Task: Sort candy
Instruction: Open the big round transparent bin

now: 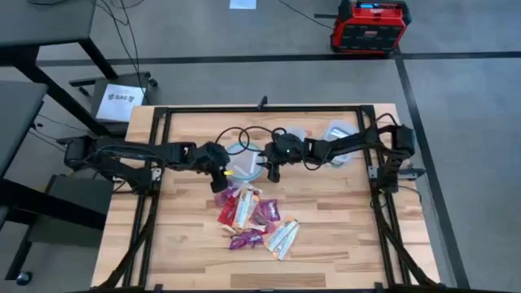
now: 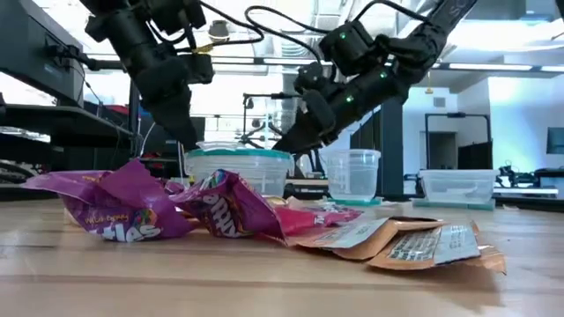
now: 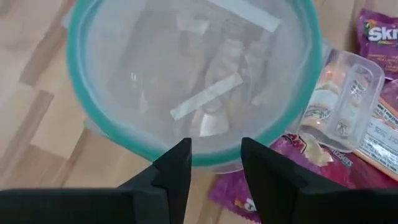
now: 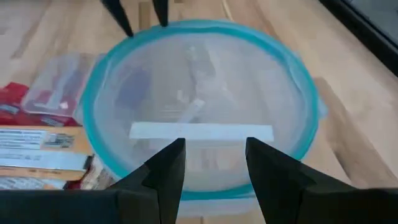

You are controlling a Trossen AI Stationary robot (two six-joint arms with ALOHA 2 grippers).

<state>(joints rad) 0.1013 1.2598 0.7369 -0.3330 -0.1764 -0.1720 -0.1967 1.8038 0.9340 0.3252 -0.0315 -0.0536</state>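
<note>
The candy (image 1: 254,218) is lying heaped at the middle of the pale wooden table (image 1: 342,244): crinkled glossy magenta and red packets, flat orange-white bar wrappers and pale silvery ones, overlapping each other. Just behind the heap, a round clear plastic container (image 1: 244,160) with a teal rim is standing, strips of white tape being seen through its cloudy wall. The left gripper (image 1: 218,172) is being held at its near rim and the right gripper (image 1: 272,168) at its other side, both with dark fingers parted, nothing between them.
</note>
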